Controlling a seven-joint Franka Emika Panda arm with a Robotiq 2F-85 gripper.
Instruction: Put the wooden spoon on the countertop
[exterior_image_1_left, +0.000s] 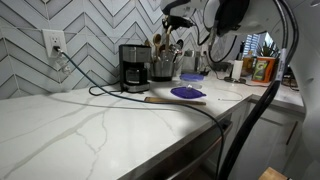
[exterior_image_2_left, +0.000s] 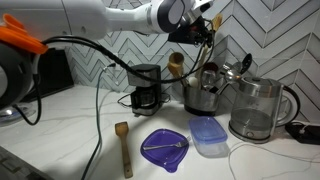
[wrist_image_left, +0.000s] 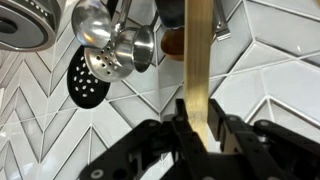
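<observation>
Brown wooden spatula lies on the white marble counter, at nine o'clock of a purple plate. Jaws are clamped on the wooden spoon, at twelve o'clock of the crock.

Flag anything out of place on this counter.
A flat wooden spatula lies loose on the white marble countertop beside the purple plate, away from the metal utensil holder. Nothing looks spilled or broken.

In an exterior view we see the coffee maker on the countertop, left of the utensil pot, with the kettle further right. In front lie the spatula, plate and lid, left to right. Above the pot, the gripper clasps the wooden spoon.
</observation>
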